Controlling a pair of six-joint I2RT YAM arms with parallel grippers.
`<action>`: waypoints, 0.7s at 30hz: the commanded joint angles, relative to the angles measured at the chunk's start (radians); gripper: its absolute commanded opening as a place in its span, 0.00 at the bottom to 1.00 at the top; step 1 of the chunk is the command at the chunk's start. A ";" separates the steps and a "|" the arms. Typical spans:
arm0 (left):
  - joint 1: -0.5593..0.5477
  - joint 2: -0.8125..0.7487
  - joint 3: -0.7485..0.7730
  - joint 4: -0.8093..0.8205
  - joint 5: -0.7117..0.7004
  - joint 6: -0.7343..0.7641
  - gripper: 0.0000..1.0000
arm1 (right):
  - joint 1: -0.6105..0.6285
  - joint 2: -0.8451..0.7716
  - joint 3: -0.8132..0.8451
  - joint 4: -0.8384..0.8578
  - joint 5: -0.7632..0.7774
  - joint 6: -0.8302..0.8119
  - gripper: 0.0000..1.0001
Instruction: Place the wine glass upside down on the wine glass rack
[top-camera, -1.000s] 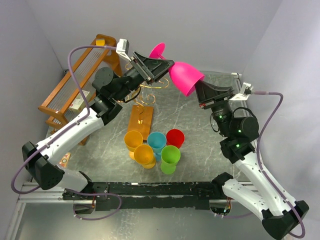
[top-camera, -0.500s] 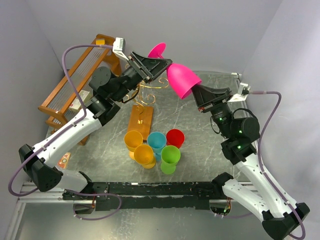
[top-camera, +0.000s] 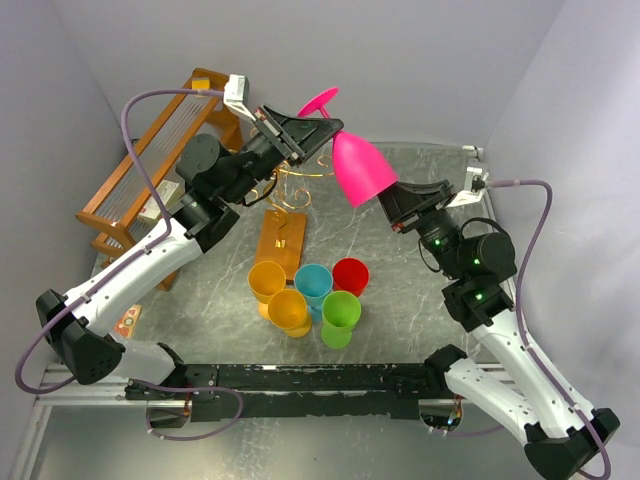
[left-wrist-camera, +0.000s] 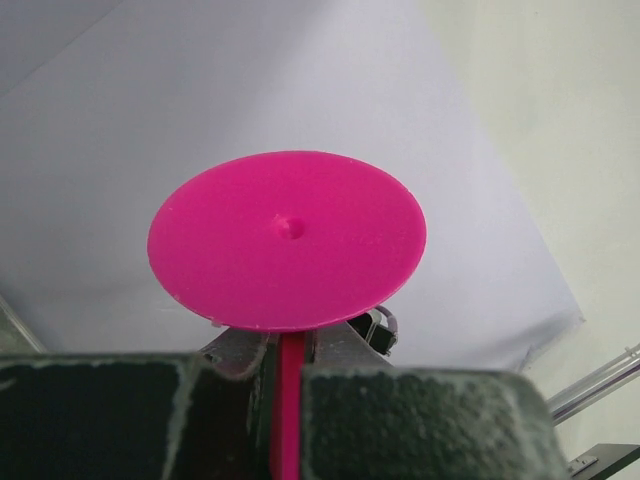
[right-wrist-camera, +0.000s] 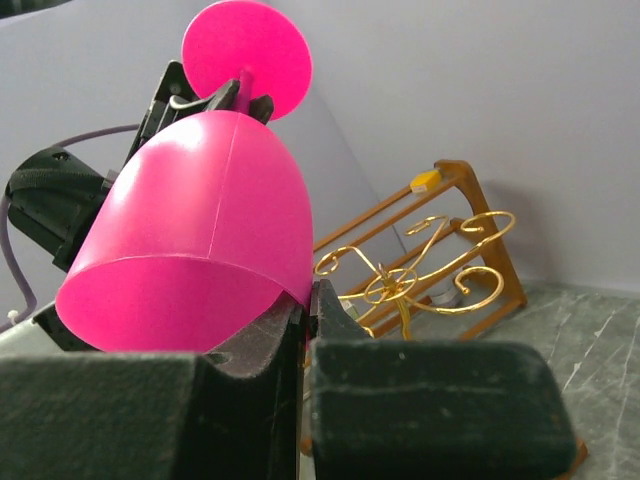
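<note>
A pink wine glass (top-camera: 358, 168) hangs in the air between both arms, foot up and back, bowl mouth down toward the right. My left gripper (top-camera: 322, 130) is shut on its thin stem (left-wrist-camera: 290, 400), just under the round foot (left-wrist-camera: 288, 240). My right gripper (top-camera: 388, 198) is shut on the bowl's rim (right-wrist-camera: 300, 285), one finger inside the bowl (right-wrist-camera: 195, 240) and one outside. The wine glass rack (top-camera: 285, 190), a gold wire tree on a small wooden base (top-camera: 281, 243), stands below and left of the glass. Its curled arms (right-wrist-camera: 420, 270) show behind the right fingers.
Several plastic cups stand bunched at the table's middle: two orange (top-camera: 267, 280), one blue (top-camera: 313, 284), one red (top-camera: 350, 275), one green (top-camera: 340, 317). A larger slanted wooden shelf rack (top-camera: 150, 165) stands along the left wall.
The left jaws have shut on the stem. The glass has swung to a steeper, more bowl-down tilt and shifted slightly left, and the right arm has followed it.
</note>
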 joint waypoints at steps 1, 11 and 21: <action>-0.002 -0.002 0.014 -0.006 -0.024 0.058 0.07 | 0.009 -0.029 0.001 -0.006 -0.082 0.007 0.00; -0.003 -0.043 0.008 -0.087 -0.067 0.204 0.07 | 0.009 -0.094 0.039 -0.314 0.082 -0.103 0.56; -0.003 -0.065 0.044 -0.171 -0.043 0.509 0.07 | 0.009 -0.168 0.196 -0.608 0.104 -0.274 0.74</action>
